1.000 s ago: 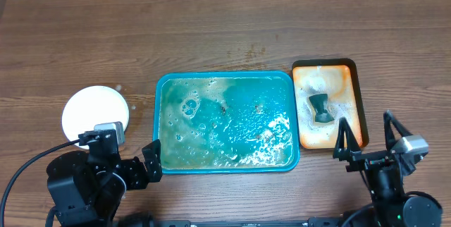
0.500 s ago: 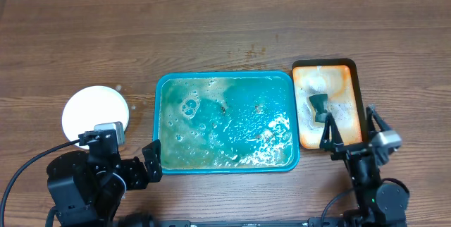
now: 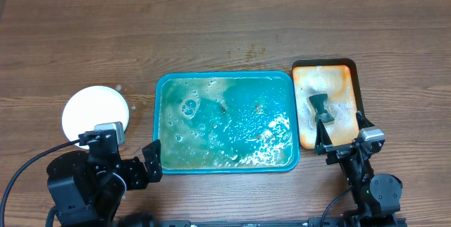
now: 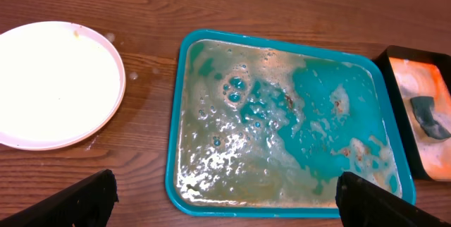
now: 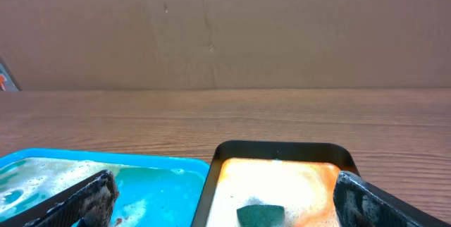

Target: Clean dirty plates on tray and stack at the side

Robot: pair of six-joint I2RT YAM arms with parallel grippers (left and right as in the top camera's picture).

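The teal tray [image 3: 156, 125] sits at the table's middle, holding foamy water with brown bits and no plate; it also shows in the left wrist view [image 4: 173, 149] and the right wrist view [image 5: 141, 163]. A white plate [image 3: 91, 108] lies on the table left of it, also in the left wrist view [image 4: 53, 82]; I cannot tell whether others lie under it. No yellow-green plate is visible. My left gripper [image 3: 141, 167] [image 4: 225, 195] is open and empty at the tray's front left corner. My right gripper [image 3: 340, 141] [image 5: 225, 192] is open and empty over the orange tray's front edge.
The smaller orange-brown tray [image 3: 303, 114] [image 5: 282, 149] stands right of the teal tray, foamy, with a dark green sponge [image 3: 320, 107] [image 5: 259, 215] [image 4: 430, 107] in it. Water drops [image 3: 120, 88] lie beside the plate. A cardboard wall [image 5: 225, 29] stands behind the table.
My right gripper has moved left and down, from the table's front right to the orange tray's front edge. The left arm, plate and trays have not moved.
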